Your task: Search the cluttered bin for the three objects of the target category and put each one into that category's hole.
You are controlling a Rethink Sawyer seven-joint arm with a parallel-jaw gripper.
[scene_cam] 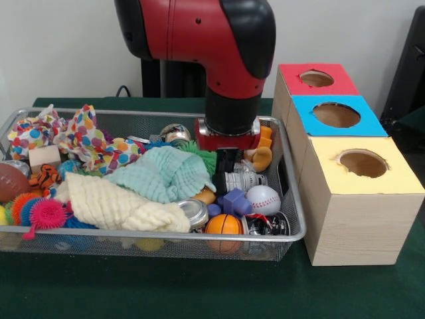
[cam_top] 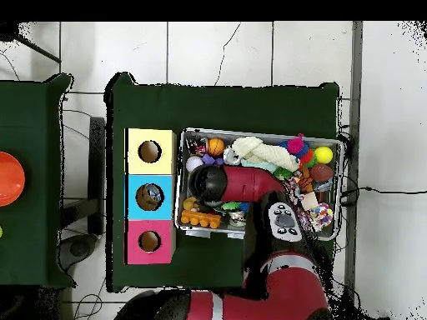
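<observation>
Football [scene_cam: 9,181]: one, at the bin's left end, partly cut off by the picture's edge.
Spiky rubber balls [scene_cam: 41,212]: about three, pink, orange and blue, bunched at the near left.
Cloths: three in the wire bin [scene_cam: 297,219]. A dotted one [scene_cam: 86,136] lies far left, a cream one [scene_cam: 123,206] near, a mint one [scene_cam: 166,173] in the middle.
Claw [scene_cam: 226,163]: lowered into the clutter just right of the mint cloth; it has been told to close, but I cannot tell whether it is gripping anything.
Balls at right: one basketball [scene_cam: 224,224] and one baseball [scene_cam: 263,199], near right, close beside the claw.
Category: not given, so these sports balls are only likely targets.
Boxes: three on the worktop, right of the bin, with yellow [scene_cam: 362,163], blue [scene_cam: 337,114] and red [scene_cam: 317,78] holes.
Risk: the claw may snag the mint cloth, or a round ball may squirt aside under a closing grip.
</observation>
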